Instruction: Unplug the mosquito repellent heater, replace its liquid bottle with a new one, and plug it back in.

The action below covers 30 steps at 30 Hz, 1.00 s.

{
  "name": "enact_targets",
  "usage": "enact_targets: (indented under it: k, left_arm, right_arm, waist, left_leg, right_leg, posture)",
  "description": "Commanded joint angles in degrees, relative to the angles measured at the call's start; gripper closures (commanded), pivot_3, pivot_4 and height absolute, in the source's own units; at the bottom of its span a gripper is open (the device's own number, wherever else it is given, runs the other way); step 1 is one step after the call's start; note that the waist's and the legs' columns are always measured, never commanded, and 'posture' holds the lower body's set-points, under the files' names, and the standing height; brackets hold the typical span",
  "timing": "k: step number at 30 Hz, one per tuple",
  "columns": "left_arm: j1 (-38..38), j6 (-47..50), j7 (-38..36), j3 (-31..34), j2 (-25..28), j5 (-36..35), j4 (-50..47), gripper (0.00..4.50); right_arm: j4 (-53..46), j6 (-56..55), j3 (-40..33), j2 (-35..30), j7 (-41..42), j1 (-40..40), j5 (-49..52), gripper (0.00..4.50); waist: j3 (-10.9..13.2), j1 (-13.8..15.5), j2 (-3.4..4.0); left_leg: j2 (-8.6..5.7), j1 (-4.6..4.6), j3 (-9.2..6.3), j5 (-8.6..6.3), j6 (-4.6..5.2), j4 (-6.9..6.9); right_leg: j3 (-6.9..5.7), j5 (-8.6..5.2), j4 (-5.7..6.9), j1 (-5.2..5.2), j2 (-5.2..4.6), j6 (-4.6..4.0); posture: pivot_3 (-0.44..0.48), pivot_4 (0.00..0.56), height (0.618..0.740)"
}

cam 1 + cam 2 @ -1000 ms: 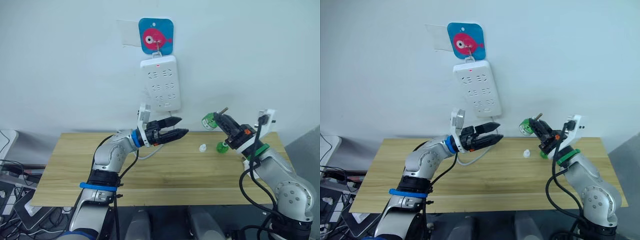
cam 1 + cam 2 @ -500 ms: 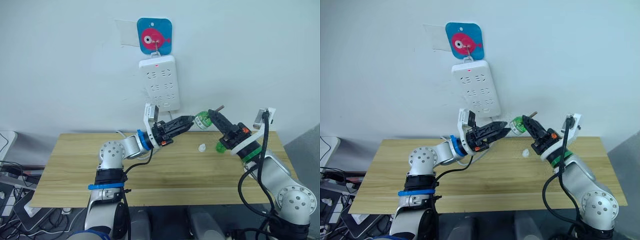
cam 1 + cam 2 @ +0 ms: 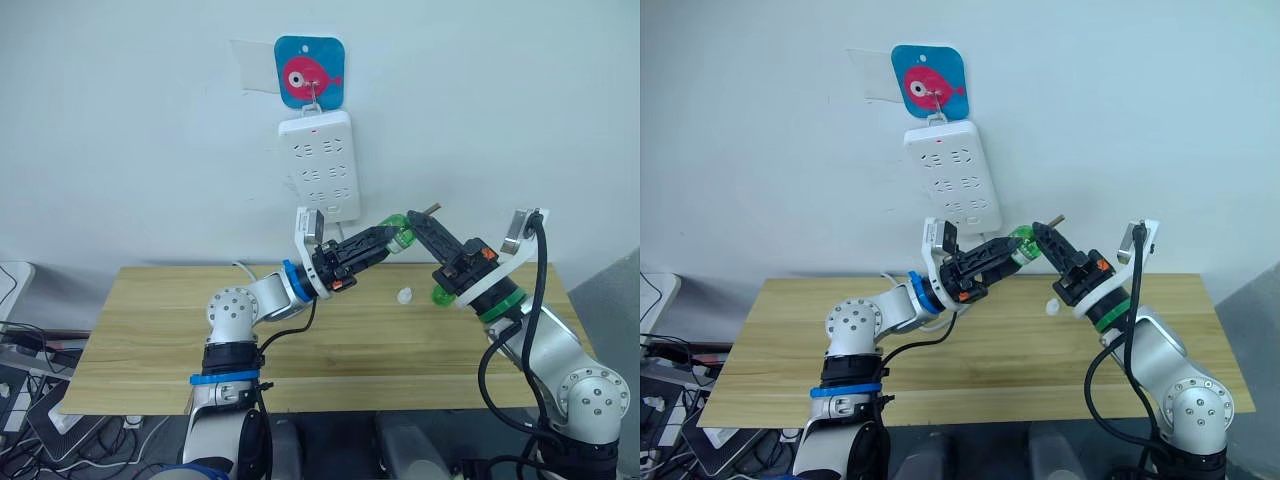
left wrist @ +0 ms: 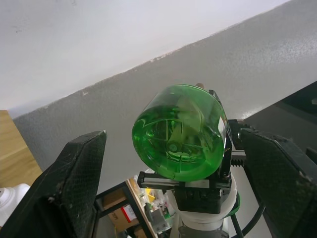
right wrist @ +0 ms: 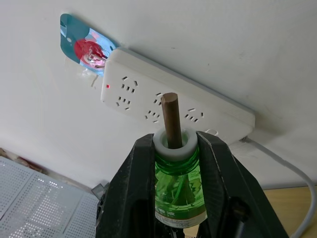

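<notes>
Moved since earlier: both arms have drawn together under the power strip (image 3: 320,165), and the left end effector (image 3: 378,240) has closed the gap to the green bottle (image 4: 178,131).
Right end effector (image 5: 173,144): clenched on the green bottle just below its white collar, with the brown wick (image 5: 171,119) standing clear beyond the fingertips.
Left end effector state: released, fingers spread wide to either side of the bottle's round base and touching nothing.
Bottle position: held in the air above the desk (image 3: 150,330), between the two arms and just below the power strip.
Step in hand: judged to be a hand-over of the bottle from right to left.
Doing it well: the left fingers should advance squarely along the bottle's body and seat on its lower half before they close, and the right should let go only once that hold is firm.
Risk: the glossy rounded body may twist or slip under an off-centre squeeze, and the wick should stay untouched.
On the desk: a second green bottle (image 3: 441,294) behind the right arm, with a small white piece (image 3: 404,295) beside it, possibly a cap but too small to tell.
</notes>
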Motion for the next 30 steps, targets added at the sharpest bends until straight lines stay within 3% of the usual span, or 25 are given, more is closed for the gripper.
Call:
enact_targets:
  k: [1, 15, 18, 23, 30]
  left_arm:
    - [0.3, -0.3, 0.5, 0.2, -0.5, -2.3, -2.8, 0.00]
    - [2.5, -0.6, 3.2, -0.5, -1.9, -5.5, -5.2, 0.00]
    - [2.6, -0.7, 3.4, -0.7, -1.8, -5.7, -5.2, 0.57]
    - [3.2, -0.4, 3.6, -1.0, -1.9, -6.9, -5.5, 2.02]
    - [3.5, -1.2, 3.9, -1.5, -2.0, -6.8, -6.1, 2.08]
  right_arm:
    - [-2.5, -1.8, 1.0, -0.9, 0.0, 0.1, 1.8, 3.67]
    - [-3.1, -4.9, 3.8, -1.9, -0.5, 1.1, 4.0, 3.67]
    - [-3.3, -5.2, 4.1, -2.3, -0.4, 1.3, 4.1, 3.67]
    - [-3.7, -5.4, 5.0, -2.9, -0.4, 1.9, 5.5, 3.67]
    - [-3.5, -5.8, 6.5, -3.4, -0.5, 1.9, 5.2, 3.67]
  waist:
    - [0.0, 0.0, 0.00]
    - [0.0, 0.1, -0.01]
    - [0.0, 0.1, 0.00]
    - [0.0, 0.1, -0.01]
    - [0.0, 0.1, -0.01]
  left_leg:
    - [0.00, 0.00, 0.00, 0.00, 0.00, 0.00]
    - [-0.01, -0.01, 0.01, 0.00, -0.01, -0.01]
    - [-0.01, -0.01, 0.01, 0.00, -0.01, -0.01]
    - [-0.01, -0.01, 0.02, 0.00, -0.01, -0.02]
    - [-0.01, -0.02, 0.00, 0.00, -0.01, -0.02]
  right_leg:
    - [0.00, 0.00, -0.01, 0.00, 0.00, 0.00]
    - [0.02, 0.00, -0.04, 0.00, 0.00, 0.01]
    - [0.01, -0.01, -0.04, 0.00, 0.00, 0.01]
    - [0.02, -0.01, -0.06, 0.00, 0.00, 0.01]
    - [0.01, -0.01, -0.07, 0.00, 0.00, 0.01]
  posture:
    - [-0.088, 0.191, 0.740]
    - [-0.088, 0.181, 0.740]
    - [-0.088, 0.182, 0.740]
    - [-0.089, 0.181, 0.740]
    - [-0.087, 0.184, 0.740]
